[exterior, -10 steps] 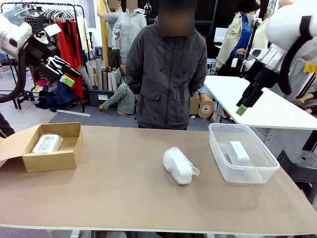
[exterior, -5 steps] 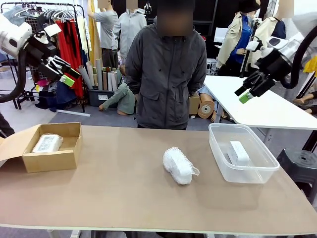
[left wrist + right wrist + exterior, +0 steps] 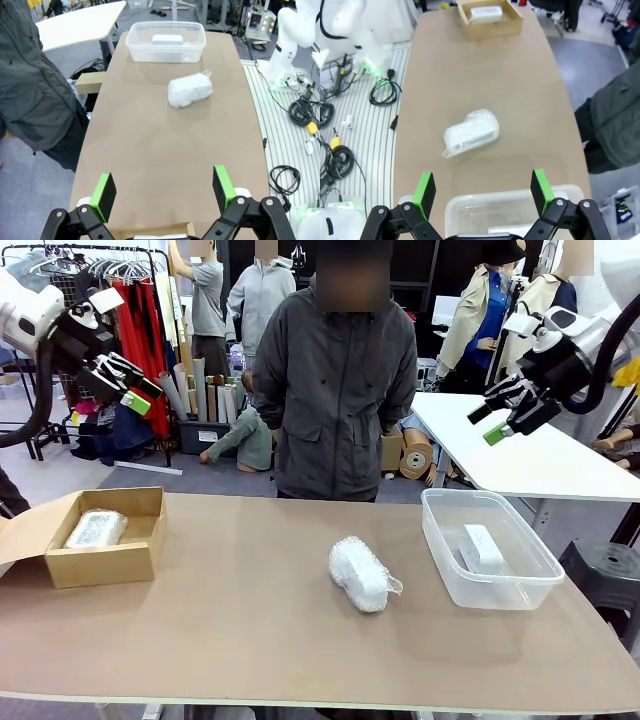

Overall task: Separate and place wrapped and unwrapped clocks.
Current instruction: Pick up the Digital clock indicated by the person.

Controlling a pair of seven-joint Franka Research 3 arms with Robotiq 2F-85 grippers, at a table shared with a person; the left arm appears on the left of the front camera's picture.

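Tabletop [image 3: 250,650] — box [image 3: 100,566] holds wrapped clock [image 3: 96,529], tub [image 3: 497,596] (clear) bare clock [image 3: 482,547].

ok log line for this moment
left gripper open | right gripper open | loose bundle between box and tub | other bundle in box | bare clock in tub

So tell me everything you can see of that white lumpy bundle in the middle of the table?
The bundle is an oblong lump wrapped in whitish, clear bubble wrap, with a loose crinkled flap at one end. It lies flat on the brown table near the middle, apart from the cardboard box and the plastic tub. Only the table touches it.
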